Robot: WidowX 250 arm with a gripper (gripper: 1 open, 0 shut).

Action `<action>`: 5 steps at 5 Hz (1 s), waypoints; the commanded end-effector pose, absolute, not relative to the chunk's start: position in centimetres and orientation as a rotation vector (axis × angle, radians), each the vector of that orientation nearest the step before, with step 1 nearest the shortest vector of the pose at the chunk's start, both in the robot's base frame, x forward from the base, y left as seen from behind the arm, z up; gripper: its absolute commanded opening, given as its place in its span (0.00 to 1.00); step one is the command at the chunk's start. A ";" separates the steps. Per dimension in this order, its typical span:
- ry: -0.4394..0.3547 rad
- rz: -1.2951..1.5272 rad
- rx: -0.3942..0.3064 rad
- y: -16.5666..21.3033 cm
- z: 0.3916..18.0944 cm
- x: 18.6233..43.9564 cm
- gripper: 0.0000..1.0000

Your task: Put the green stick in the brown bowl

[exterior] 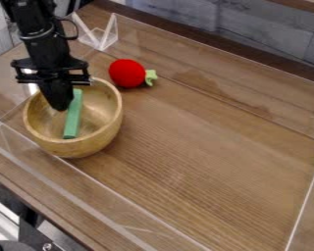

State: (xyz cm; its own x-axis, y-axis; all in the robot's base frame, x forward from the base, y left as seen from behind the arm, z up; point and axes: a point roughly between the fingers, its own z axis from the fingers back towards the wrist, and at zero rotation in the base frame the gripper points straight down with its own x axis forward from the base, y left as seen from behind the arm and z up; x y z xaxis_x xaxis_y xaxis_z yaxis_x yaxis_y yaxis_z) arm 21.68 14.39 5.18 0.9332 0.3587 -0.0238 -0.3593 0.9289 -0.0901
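Note:
The green stick (74, 120) lies slanted inside the brown bowl (99, 135) at the left of the table. My black gripper (59, 100) hangs pointing straight down over the bowl's back left part, just above the stick's upper end. Its fingers are pressed together and shut with nothing between them, and the stick rests free in the bowl.
A red strawberry-like toy (129, 73) with a green leaf lies behind the bowl to the right. Clear plastic walls (304, 211) edge the wooden table, and a clear upright piece (99, 34) stands at the back left.

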 end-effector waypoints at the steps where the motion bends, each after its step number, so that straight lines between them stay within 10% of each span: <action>1: -0.021 0.408 -0.072 14.5 5.5 23.2 0.00; 5: -0.039 0.415 -0.104 13.3 10.4 23.4 0.00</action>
State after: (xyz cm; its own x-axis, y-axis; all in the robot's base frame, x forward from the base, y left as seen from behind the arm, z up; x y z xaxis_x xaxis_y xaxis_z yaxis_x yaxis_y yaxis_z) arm 22.65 12.86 8.81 0.9164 0.3976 -0.0464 -0.4003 0.9086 -0.1190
